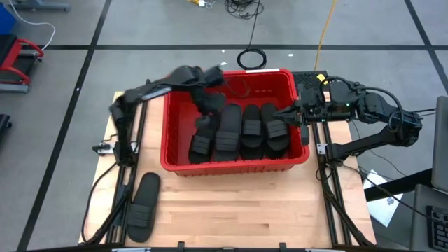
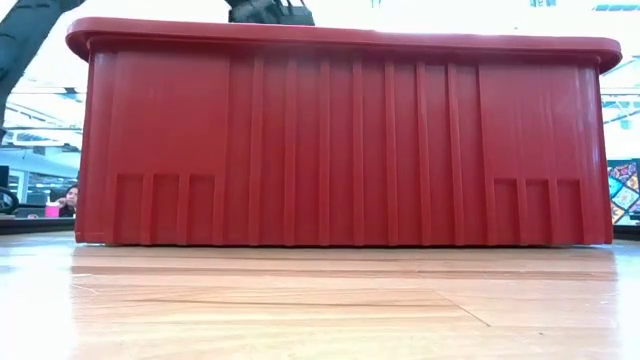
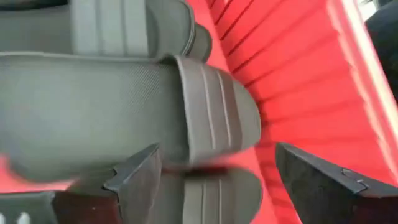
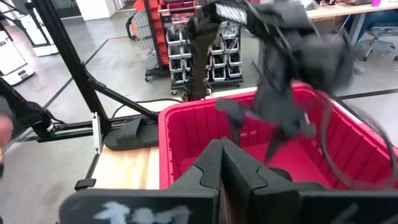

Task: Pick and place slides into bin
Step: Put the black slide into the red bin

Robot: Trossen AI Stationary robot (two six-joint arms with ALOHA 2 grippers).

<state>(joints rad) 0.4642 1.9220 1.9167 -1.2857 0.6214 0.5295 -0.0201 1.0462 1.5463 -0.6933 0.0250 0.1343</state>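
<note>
Four matte black ribbed-strap rubber slides (image 1: 238,133) lie side by side in the ribbed red plastic bin (image 1: 280,162), with others under the two right ones; left end effector (image 1: 204,112) open above them, right end effector (image 1: 288,114) closed at the right rim

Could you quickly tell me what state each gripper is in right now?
Left gripper: open, holding nothing, inside the bin over the slides.
Right gripper: shut, holding nothing, at the bin's right rim.

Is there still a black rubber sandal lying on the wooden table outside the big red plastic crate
Yes, one black rubber sandal lies on the wooden table off the near-left corner of the red plastic crate.
</note>
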